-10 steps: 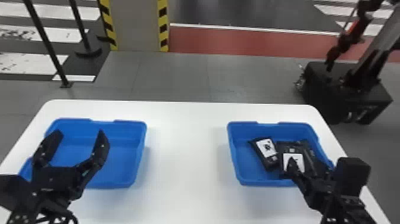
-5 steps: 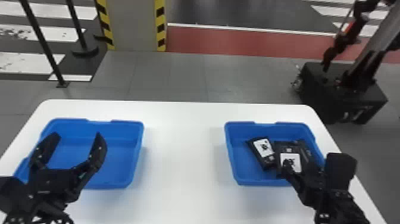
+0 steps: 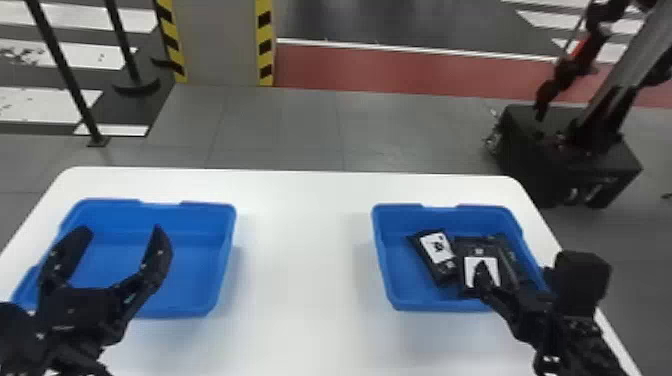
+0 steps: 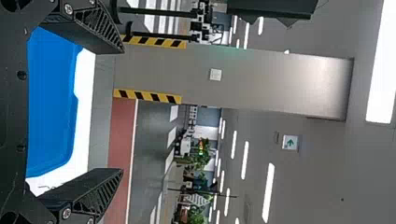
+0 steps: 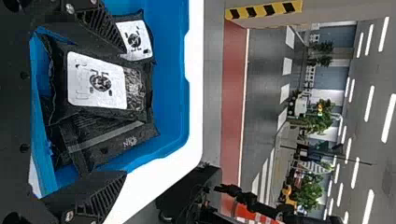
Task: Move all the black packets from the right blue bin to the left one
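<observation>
In the head view my left gripper (image 3: 121, 229) stands open at the left blue bin (image 3: 220, 260), which holds no packets. My right gripper (image 3: 531, 267) is open at the right part of the right blue bin (image 3: 382, 250), one finger overlapping a white-labelled packet (image 3: 467, 250). Left of that lies a tilted packet (image 3: 436, 250); another dark packet (image 3: 507, 252) is on its right. In the left wrist view, nothing sits between the open gripper's fingers (image 4: 122, 111). The right wrist view has the open gripper (image 5: 125, 112) facing the labelled packet (image 5: 95, 81) and a plainer packet (image 5: 112, 142).
The white table (image 3: 305, 250) extends between the two bins. Beyond its far right corner stands a black wheeled base (image 3: 565, 155) with a robot arm on it. Posts (image 3: 65, 75) and a striped pillar (image 3: 217, 40) rise from the floor behind.
My right gripper has shifted slightly away from the robot at the right bin, still open. The whole scene has slid a little left in the head view. The left gripper keeps its open pose.
</observation>
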{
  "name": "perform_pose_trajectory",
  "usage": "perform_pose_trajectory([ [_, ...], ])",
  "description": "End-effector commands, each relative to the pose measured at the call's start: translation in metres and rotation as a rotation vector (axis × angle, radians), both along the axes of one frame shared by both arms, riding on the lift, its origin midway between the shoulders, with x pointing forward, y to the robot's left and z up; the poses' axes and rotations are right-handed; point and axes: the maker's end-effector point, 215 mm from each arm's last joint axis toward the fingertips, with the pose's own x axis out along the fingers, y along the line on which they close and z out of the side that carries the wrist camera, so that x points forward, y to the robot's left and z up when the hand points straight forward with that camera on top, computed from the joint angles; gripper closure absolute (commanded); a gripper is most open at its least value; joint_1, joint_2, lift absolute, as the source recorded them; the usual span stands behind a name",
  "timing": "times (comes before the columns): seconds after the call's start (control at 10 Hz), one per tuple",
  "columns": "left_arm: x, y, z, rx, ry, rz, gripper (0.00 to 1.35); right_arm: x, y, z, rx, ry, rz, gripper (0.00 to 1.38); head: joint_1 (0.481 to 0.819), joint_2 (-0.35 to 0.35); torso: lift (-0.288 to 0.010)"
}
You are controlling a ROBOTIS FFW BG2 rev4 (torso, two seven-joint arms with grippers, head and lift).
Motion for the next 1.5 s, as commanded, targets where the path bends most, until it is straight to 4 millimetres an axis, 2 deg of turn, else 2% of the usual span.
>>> perform_pose_trajectory([
  [0.0, 0.000, 0.000, 0.001, -0.004, -0.004, 0.002, 0.12, 0.001, 0.000, -0.011, 0.024, 0.016, -0.003, 0.00, 0.695, -0.108, -0.110],
  [0.2, -0.002, 0.001, 0.002, -0.006, -0.009, 0.005, 0.12, 0.011, -0.003, -0.016, 0.029, 0.017, -0.004, 0.00, 0.695, -0.108, -0.110],
  [0.8, -0.009, 0.003, -0.001, -0.012, -0.008, 0.006, 0.12, 0.040, 0.001, -0.057, 0.093, 0.075, 0.033, 0.00, 0.695, -0.104, -0.110],
  [0.9, -0.009, 0.004, 0.000, -0.014, -0.011, 0.007, 0.12, 0.044, 0.002, -0.053, 0.095, 0.050, 0.040, 0.00, 0.695, -0.102, -0.110],
  [1.1, -0.010, 0.003, 0.000, -0.016, -0.011, 0.005, 0.12, 0.048, 0.002, -0.060, 0.095, 0.065, 0.048, 0.21, 0.695, -0.097, -0.110],
  [1.2, -0.009, 0.002, 0.001, -0.018, -0.014, 0.002, 0.12, 0.045, 0.007, -0.068, 0.121, 0.093, 0.055, 0.56, 0.695, -0.095, -0.110],
  [1.3, -0.008, 0.001, 0.002, -0.018, -0.019, 0.001, 0.12, 0.038, 0.011, -0.080, 0.155, 0.137, 0.054, 1.05, 0.695, -0.094, -0.110],
  [1.4, -0.007, 0.001, 0.004, -0.018, -0.023, 0.001, 0.12, 0.029, 0.018, -0.092, 0.191, 0.181, 0.057, 1.13, 0.695, -0.092, -0.110],
])
